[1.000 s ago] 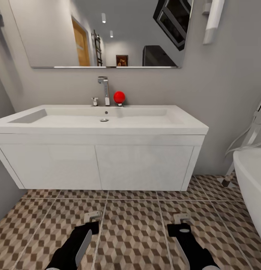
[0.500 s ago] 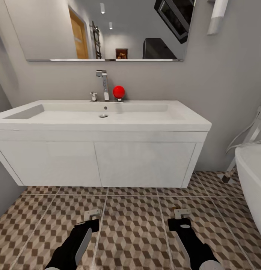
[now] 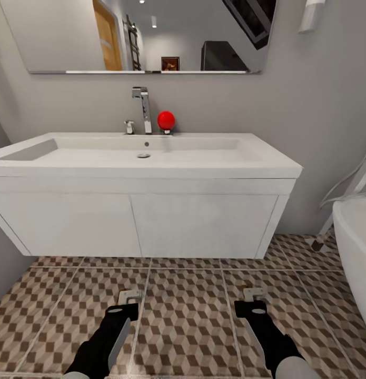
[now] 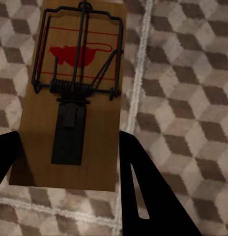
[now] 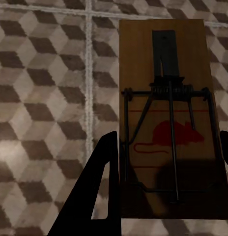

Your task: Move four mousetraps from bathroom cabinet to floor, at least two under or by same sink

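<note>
Each of my grippers holds one mousetrap low over the bathroom floor [image 3: 188, 316], in front of the white sink unit [image 3: 151, 216]. The left gripper [image 3: 129, 304] is shut on a tan mousetrap [image 4: 74, 93], whose board sits between the dark fingers [image 4: 143, 191] with the wire bar and red mouse print facing the camera. The right gripper [image 3: 253, 301] is shut on another mousetrap [image 5: 168, 123], gripped by its long edges between the fingers [image 5: 97, 196]. Only slivers of both traps [image 3: 131, 296] [image 3: 252, 292] stick out past the grippers. The cabinet is out of view.
The wall-hung sink unit leaves a gap above the tiles. On its basin stand a chrome faucet [image 3: 144, 108] and a red ball [image 3: 166, 120], under a mirror [image 3: 151, 31]. A white bathtub [image 3: 356, 252] bounds the right side, a grey wall the left.
The whole picture has shifted: the sink unit looks a little larger and higher, so the camera has moved nearer. Both grippers keep their traps in the same pose.
</note>
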Controlling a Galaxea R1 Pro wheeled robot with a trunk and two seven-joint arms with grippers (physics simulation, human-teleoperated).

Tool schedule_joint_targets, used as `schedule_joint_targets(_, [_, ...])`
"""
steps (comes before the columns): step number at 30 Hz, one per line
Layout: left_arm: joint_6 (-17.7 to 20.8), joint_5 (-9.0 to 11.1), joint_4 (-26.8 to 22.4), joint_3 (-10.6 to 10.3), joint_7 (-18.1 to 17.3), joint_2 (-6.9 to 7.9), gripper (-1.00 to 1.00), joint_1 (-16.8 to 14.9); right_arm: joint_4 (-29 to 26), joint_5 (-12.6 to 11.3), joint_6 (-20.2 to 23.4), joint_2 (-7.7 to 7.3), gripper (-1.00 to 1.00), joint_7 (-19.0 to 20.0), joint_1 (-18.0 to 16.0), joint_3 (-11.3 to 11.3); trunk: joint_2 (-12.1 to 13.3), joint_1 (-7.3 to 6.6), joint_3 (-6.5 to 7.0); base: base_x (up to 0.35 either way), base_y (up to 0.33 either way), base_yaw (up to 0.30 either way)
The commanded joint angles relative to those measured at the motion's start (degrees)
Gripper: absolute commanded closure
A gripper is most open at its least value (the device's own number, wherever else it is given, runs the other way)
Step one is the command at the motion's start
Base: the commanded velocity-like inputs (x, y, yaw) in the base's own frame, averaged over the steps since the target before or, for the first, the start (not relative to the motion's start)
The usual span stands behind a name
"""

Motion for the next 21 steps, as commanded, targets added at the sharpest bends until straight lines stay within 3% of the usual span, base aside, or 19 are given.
schedule_joint_targets(1, [0.3, -0.3, -0.1, -0.1, 0.1, -0.08, 1.0, 0.0, -0.1, 0.5, 0.3, 0.03, 1.0, 0.1, 0.0, -0.3, 0.0, 0.01, -0.28, 0.0, 0.0, 0.0])
schedule_joint_targets(5, [0.3, -0.4, -0.1, -0.1, -0.2, -0.11, 1.0, 0.0, 0.2, 0.5, 0.0, 0.0, 1.0, 0.1, 0.0, -0.3, -0.1, 0.11, -1.17, 0.0, 0.0, 0.0])
schedule_joint_targets(9, [0.4, -0.4, 0.0, -0.1, -0.3, -0.11, 1.0, 0.0, 3.9, 0.8, -2.7, -0.07, 1.0, 0.1, 0.0, -0.3, -0.1, 0.22, -2.05, 0.0, 0.0, 0.0])
schedule_joint_targets(21, [0.3, -0.4, 0.1, -0.1, -0.4, -0.02, 1.0, 0.1, 4.1, 1.2, -3.0, 0.13, 1.0, 0.1, 0.0, -0.3, -0.3, 0.53, -4.71, 0.0, 0.0, 0.0])
